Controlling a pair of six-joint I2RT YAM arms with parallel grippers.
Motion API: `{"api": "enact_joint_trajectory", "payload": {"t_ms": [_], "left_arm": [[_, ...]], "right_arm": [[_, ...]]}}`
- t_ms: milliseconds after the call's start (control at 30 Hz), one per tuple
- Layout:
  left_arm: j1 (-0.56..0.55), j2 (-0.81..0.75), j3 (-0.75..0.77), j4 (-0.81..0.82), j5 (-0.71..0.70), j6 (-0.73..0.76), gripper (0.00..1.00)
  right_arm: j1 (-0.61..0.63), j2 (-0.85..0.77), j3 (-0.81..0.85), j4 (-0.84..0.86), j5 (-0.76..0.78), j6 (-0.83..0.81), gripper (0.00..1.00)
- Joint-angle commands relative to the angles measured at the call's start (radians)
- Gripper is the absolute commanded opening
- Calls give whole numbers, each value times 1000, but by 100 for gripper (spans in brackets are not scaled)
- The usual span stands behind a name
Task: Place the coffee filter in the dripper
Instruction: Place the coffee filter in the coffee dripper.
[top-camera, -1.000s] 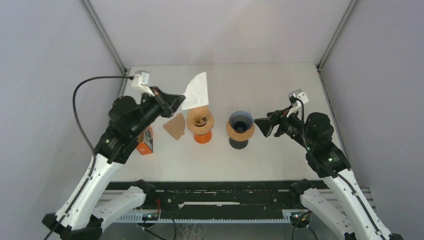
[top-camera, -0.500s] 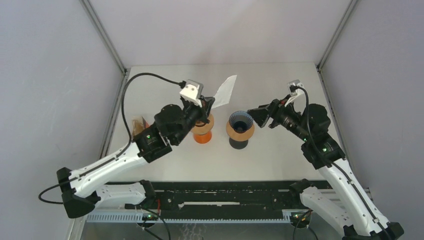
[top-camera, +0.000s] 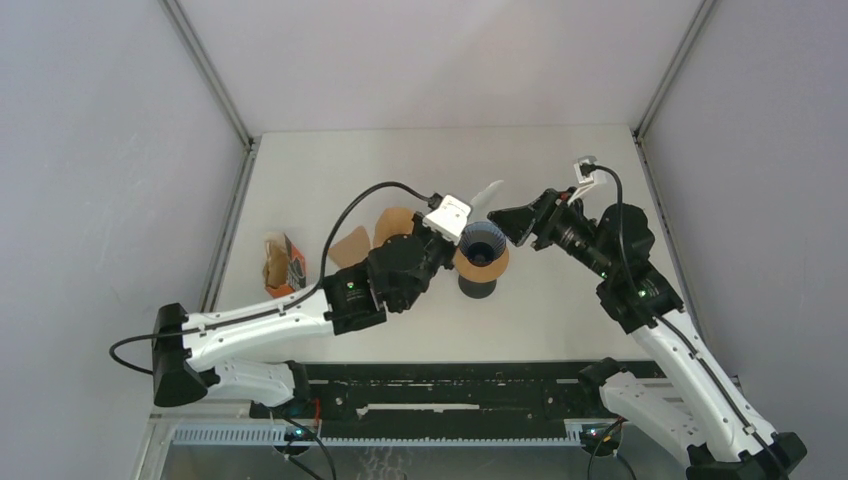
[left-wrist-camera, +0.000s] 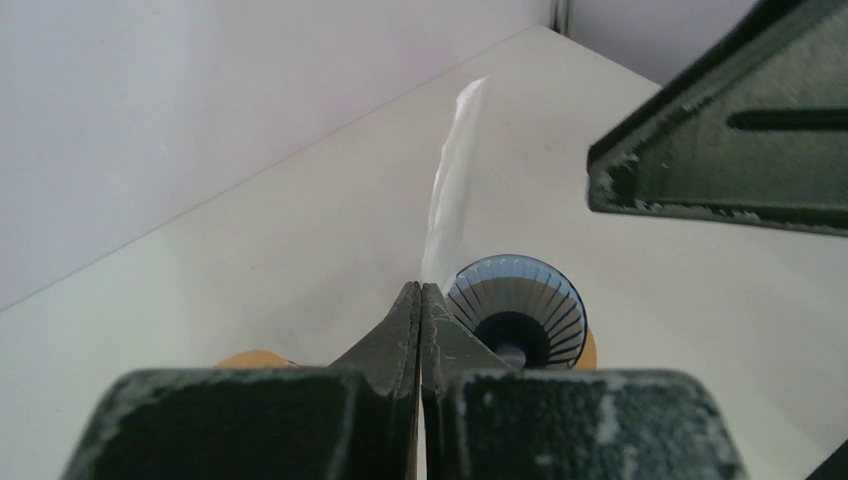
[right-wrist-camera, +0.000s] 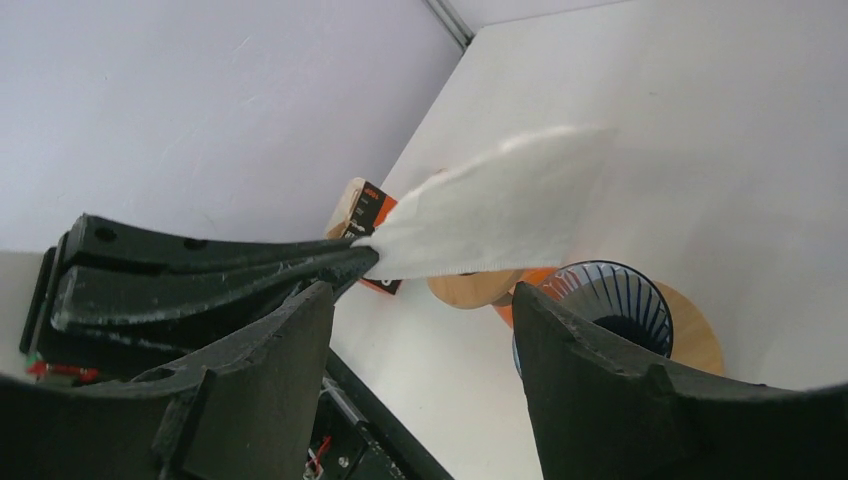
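A dark blue ribbed dripper (top-camera: 482, 246) stands on a wooden-collared stand at the table's middle; it also shows in the left wrist view (left-wrist-camera: 516, 310) and the right wrist view (right-wrist-camera: 605, 312). My left gripper (top-camera: 462, 217) is shut on a white paper coffee filter (top-camera: 487, 195), held edge-on (left-wrist-camera: 452, 190) just above the dripper's far-left rim. In the right wrist view the filter (right-wrist-camera: 495, 210) sticks out flat from the left fingers. My right gripper (top-camera: 503, 220) is open and empty, close to the right of the filter, above the dripper.
An orange-based dripper with a wooden collar (top-camera: 397, 224) and a brown filter (top-camera: 351, 246) stand left of the blue one, partly hidden by my left arm. An orange box (top-camera: 280, 262) lies near the table's left edge.
My left arm has swung right, carrying the white filter from over the orange dripper to over the blue dripper. My right gripper has moved up and left toward the filter.
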Motion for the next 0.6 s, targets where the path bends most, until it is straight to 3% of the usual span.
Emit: {"api": "enact_joint_trajectory", "payload": {"t_ms": [0,367,567], "left_arm": [[-26,7,16,38,-30,61,0],[-26,39,20,-52,68,62,0],[-35,74,41,-57,45,58,0]], "right_arm": [[9,-16,40,21,45,9,74],[9,-29,92,-186,105,-184,74],[10,-11,92,-216,161,-113,73]]}}
